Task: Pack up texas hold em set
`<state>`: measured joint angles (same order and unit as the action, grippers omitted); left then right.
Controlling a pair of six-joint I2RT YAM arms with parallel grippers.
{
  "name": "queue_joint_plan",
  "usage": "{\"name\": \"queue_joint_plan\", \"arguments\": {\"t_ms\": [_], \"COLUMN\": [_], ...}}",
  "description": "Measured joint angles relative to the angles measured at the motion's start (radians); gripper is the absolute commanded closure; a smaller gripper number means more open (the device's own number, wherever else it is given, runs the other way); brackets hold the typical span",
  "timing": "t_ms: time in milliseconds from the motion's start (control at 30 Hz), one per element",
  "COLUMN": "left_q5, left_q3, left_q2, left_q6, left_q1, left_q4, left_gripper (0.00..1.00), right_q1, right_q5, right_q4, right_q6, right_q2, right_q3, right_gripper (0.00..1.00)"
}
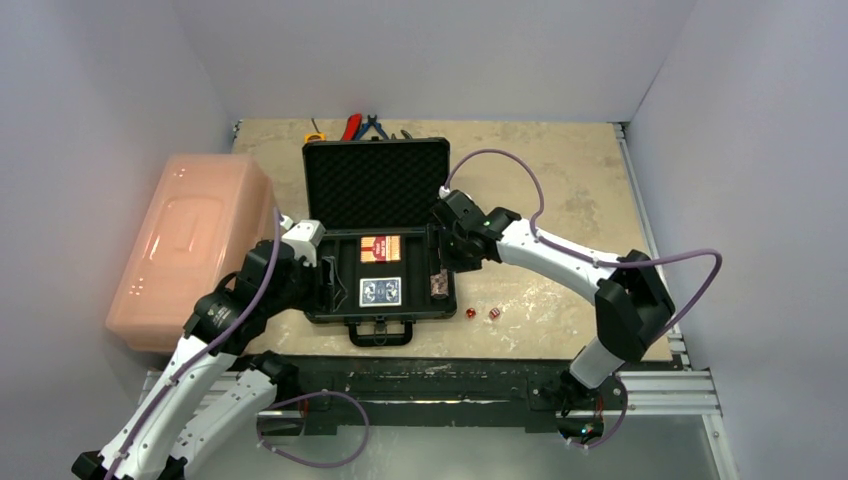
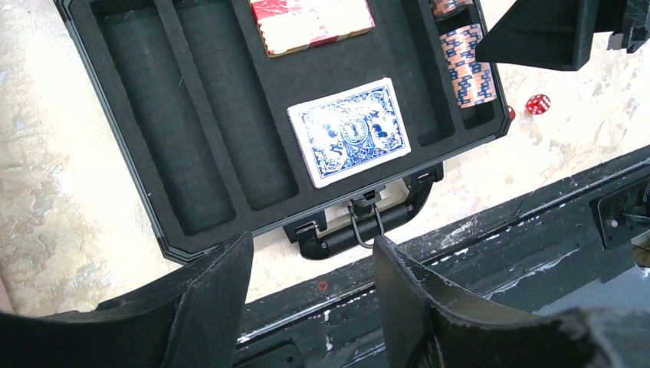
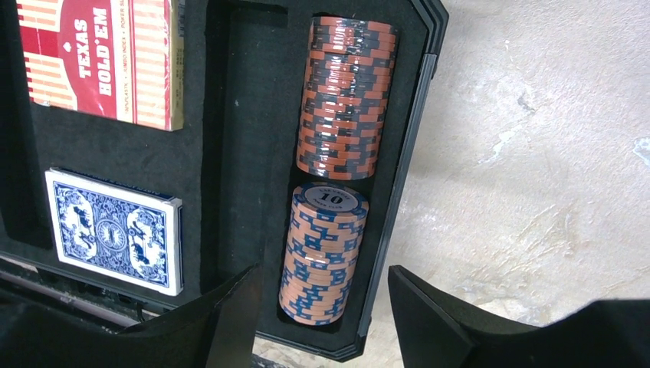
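**Poker set mostly packed; dice left out, lid up**

The case is laid open on the surface with its lid upright. The red deck and the blue deck are seated in the middle foam pockets. Two chip rolls are lined end to end in the right-hand slot, and the two long slots at the left are unfilled. Two dice are left on the surface just beside the case's front right corner. The right gripper is held released above the nearer roll, with nothing grasped. The left gripper is likewise spread and empty over the handle edge. Judged remaining: dice to be stowed, lid to be shut.
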<state>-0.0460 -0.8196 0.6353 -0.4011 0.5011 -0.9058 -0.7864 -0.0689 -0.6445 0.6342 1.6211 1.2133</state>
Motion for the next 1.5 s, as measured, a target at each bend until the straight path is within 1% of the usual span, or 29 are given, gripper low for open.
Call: {"name": "queue_joint_plan", "arguments": {"t_ms": [167, 333, 500, 633, 767, 900, 1200, 1367, 1500], "left_q5": [0.002, 0.003, 0.007, 0.010, 0.010, 0.014, 0.019, 0.021, 0.025], "left_q3": [0.000, 0.000, 0.000, 0.000, 0.000, 0.000, 0.000, 0.000, 0.000], "left_q2": [0.000, 0.000, 0.000, 0.000, 0.000, 0.002, 0.015, 0.018, 0.018], "left_q6": [0.000, 0.000, 0.000, 0.000, 0.000, 0.000, 0.000, 0.000, -0.001], "left_q1": [0.005, 0.006, 0.013, 0.015, 0.018, 0.018, 0.019, 0.019, 0.023], "left_q4": [0.000, 0.000, 0.000, 0.000, 0.000, 0.000, 0.000, 0.000, 0.000], "left_gripper": [0.42, 0.42, 0.42, 0.42, 0.42, 0.42, 0.42, 0.42, 0.42], "right_q1": [0.000, 0.000, 0.000, -0.002, -0.015, -0.044, -0.100, -0.111, -0.112], "right_q5": [-0.002, 0.005, 0.029, 0.064, 0.091, 0.113, 0.114, 0.112, 0.103], "right_q4": [-0.012, -0.011, 0.019, 0.039, 0.043, 0.045, 0.079, 0.087, 0.092], "right_q6": [-0.026, -0.076, -0.124, -0.152, -0.184, -0.211, -0.224, -0.225, -0.225], "right_q2": [-0.026, -0.091, -0.166, -0.190, -0.190, -0.188, -0.140, -0.100, -0.078], "right_q3": [0.000, -0.001, -0.032, -0.074, -0.109, -0.126, -0.142, -0.142, -0.142], "right_gripper": [0.41, 0.45, 0.55, 0.62, 0.68, 0.77, 0.93, 1.00, 1.00]}}
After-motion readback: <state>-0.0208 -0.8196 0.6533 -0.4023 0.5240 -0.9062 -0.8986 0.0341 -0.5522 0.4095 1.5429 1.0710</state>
